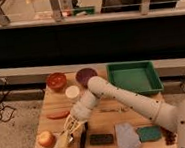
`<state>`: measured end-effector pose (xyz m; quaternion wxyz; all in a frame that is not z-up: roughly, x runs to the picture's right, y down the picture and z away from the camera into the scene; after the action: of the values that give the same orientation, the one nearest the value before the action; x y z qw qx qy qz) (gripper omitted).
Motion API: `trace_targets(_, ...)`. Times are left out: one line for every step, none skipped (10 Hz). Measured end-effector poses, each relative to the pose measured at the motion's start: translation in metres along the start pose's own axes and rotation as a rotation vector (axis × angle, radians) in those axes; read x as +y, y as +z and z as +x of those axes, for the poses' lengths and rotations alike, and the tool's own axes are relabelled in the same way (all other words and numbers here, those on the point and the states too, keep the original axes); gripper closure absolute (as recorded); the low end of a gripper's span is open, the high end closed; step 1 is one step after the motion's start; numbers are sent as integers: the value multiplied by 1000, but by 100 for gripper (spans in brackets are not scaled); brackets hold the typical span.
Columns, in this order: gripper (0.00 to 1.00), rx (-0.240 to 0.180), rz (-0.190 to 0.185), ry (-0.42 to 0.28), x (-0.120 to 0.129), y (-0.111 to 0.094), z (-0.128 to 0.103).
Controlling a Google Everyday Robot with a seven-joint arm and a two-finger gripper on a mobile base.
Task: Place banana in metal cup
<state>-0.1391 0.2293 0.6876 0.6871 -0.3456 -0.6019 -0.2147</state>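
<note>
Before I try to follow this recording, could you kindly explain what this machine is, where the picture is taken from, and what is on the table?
The white jointed shape is a robot arm on a mobile base. There is one picture, looking down on the wooden table from the robot's side; where the camera is mounted is not known. The arm's end effector is low over the front left of the table, right at the pale banana. I cannot tell whether it is gripping it. Nearby lie an apple, a carrot, a white cup, a red bowl, a purple bowl and a green tray. No metal cup is clearly visible.
</note>
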Motion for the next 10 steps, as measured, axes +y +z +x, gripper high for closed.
trace_targets(65,0,0,0,0,0,0)
trace_targets(53,0,-1,-1,0,1,0)
trace_targets(45,0,-1,-1,0,1,0)
trace_targets(35,0,-1,-1,0,1,0)
trace_targets(25,0,-1,-1,0,1,0)
trace_targets(20,0,-1,-1,0,1,0)
trace_targets(20,0,-1,-1,0,1,0)
trace_targets(20,0,-1,-1,0,1,0)
trace_targets(20,-1,-1,-1,0,1,0)
trace_targets(20,-1,-1,-1,0,1,0)
